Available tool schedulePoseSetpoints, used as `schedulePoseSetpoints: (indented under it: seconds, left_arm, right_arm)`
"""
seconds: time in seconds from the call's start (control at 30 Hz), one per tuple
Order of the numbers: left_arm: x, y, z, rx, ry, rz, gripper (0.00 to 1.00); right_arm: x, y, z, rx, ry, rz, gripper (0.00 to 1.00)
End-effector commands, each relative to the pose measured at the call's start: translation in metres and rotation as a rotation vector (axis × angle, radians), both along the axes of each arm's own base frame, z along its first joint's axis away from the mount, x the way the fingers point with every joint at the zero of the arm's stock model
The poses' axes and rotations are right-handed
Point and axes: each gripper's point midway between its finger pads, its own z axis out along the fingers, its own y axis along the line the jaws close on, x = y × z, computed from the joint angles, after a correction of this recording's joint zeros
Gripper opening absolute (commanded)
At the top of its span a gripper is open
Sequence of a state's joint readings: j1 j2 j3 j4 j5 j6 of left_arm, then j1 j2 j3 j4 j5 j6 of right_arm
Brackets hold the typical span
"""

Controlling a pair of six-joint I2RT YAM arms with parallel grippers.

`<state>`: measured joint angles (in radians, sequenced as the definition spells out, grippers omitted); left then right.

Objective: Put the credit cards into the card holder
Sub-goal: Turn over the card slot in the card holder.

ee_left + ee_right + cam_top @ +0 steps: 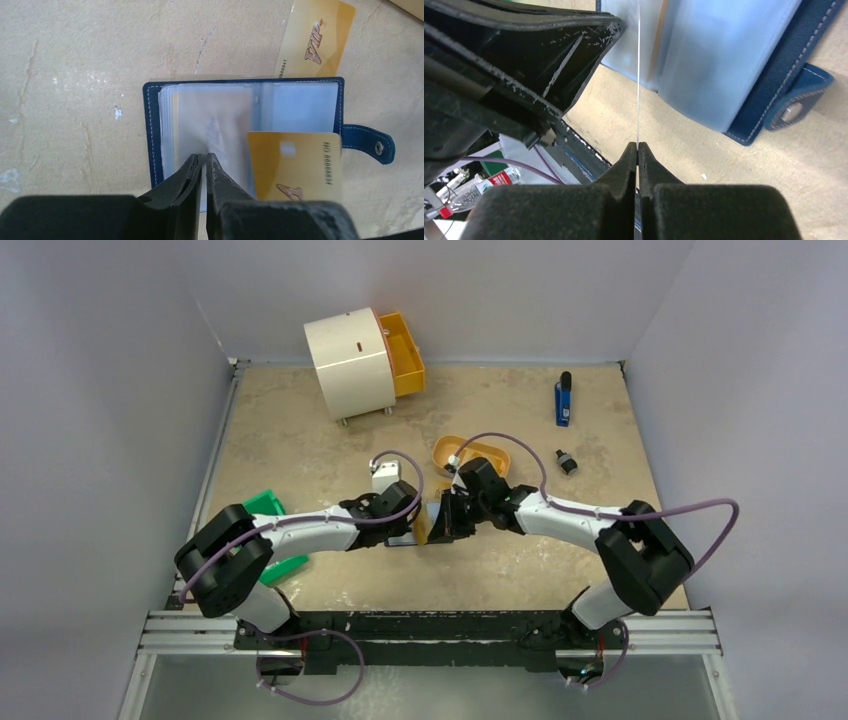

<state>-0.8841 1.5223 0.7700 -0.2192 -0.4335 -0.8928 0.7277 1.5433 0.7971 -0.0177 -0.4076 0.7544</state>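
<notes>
The card holder [152, 125] lies open on the table, navy blue with clear plastic sleeves and its snap tab [372, 145] to the right. My left gripper [204, 157] is shut on one clear sleeve and holds it up. My right gripper [638, 146] is shut on a gold credit card [295, 165], which stands on edge [638, 75] over the holder's right half, its corner at the sleeves. A second gold card [315, 40] lies flat on the table just beyond the holder. In the top view both grippers [430, 525] meet at mid-table over the holder.
An orange oval tray [472, 455] sits just behind the grippers. A white round drawer unit [350, 362] with an orange drawer [403, 352] stands at the back left. A green box [272, 508] lies under the left arm. A blue tool [563, 400] and a small black part [567, 462] lie at the right.
</notes>
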Motion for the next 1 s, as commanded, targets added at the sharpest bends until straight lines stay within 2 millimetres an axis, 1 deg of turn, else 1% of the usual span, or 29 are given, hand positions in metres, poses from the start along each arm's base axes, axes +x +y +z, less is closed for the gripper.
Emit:
schedulePoseSetpoints:
  seconds: [0.0,0.3,0.47,0.6,0.8,0.97]
  left_arm:
    - [0.005,0.013,-0.001,-0.005,-0.033,0.071,0.07]
    - [0.002,0.019,-0.009,0.013,-0.023,0.076,0.05]
    - [0.001,0.018,-0.009,0.008,-0.023,0.074,0.05]
    - [0.002,0.017,-0.008,0.001,-0.023,0.073,0.05]
    - [0.002,0.015,-0.007,-0.006,-0.023,0.071,0.05]
    - [0.001,0.016,-0.006,-0.005,-0.022,0.072,0.05]
  right_arm:
    - [-0.001,-0.009,0.007,-0.01,-0.024,-0.057,0.0]
    - [-0.002,-0.011,-0.002,-0.019,-0.001,-0.075,0.0]
    - [-0.005,-0.01,-0.006,-0.015,0.022,-0.063,0.0]
    - [-0.003,-0.002,-0.003,0.021,0.013,-0.043,0.0]
    - [-0.002,0.002,-0.005,0.03,0.022,-0.027,0.0]
    - [0.0,0.006,-0.002,0.052,0.014,-0.024,0.0]
